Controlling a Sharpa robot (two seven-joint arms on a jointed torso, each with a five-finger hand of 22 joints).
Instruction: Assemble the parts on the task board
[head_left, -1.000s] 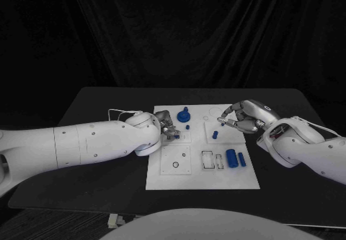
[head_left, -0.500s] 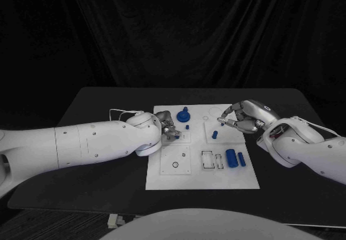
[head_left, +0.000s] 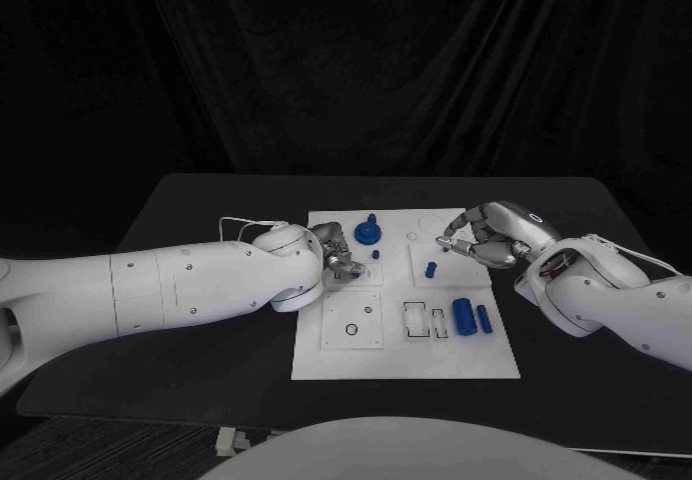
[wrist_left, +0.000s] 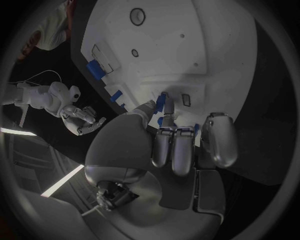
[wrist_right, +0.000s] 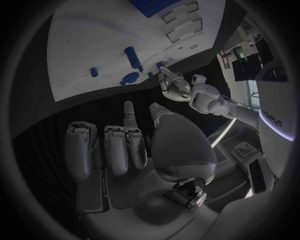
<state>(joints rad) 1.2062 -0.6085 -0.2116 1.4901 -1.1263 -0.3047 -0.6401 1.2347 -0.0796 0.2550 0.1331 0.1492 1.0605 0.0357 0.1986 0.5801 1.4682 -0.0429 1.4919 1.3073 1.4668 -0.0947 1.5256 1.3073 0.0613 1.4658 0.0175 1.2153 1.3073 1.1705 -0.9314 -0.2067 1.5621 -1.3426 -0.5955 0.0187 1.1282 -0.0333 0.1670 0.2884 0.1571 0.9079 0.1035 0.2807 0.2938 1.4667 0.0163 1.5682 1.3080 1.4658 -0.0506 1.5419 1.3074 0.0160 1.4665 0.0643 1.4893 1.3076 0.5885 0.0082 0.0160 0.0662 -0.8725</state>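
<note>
Between the hands, upright blue peg (head_left: 430, 268)

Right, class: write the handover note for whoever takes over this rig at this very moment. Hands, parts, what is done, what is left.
Left hand: over the task board's left side, fingers curled beside a small blue part; whether it grips that part cannot be told.
Right hand: at the board's far right edge, fingers curled, nothing seen in it.
Parts: a blue knob stands at the far middle, a small peg stands right of centre, and a thick cylinder and thin bar lie at the near right.
Done: no part seen seated yet.
Left: the knob, the peg, the cylinder, the bar and the open outlined slots.
</note>
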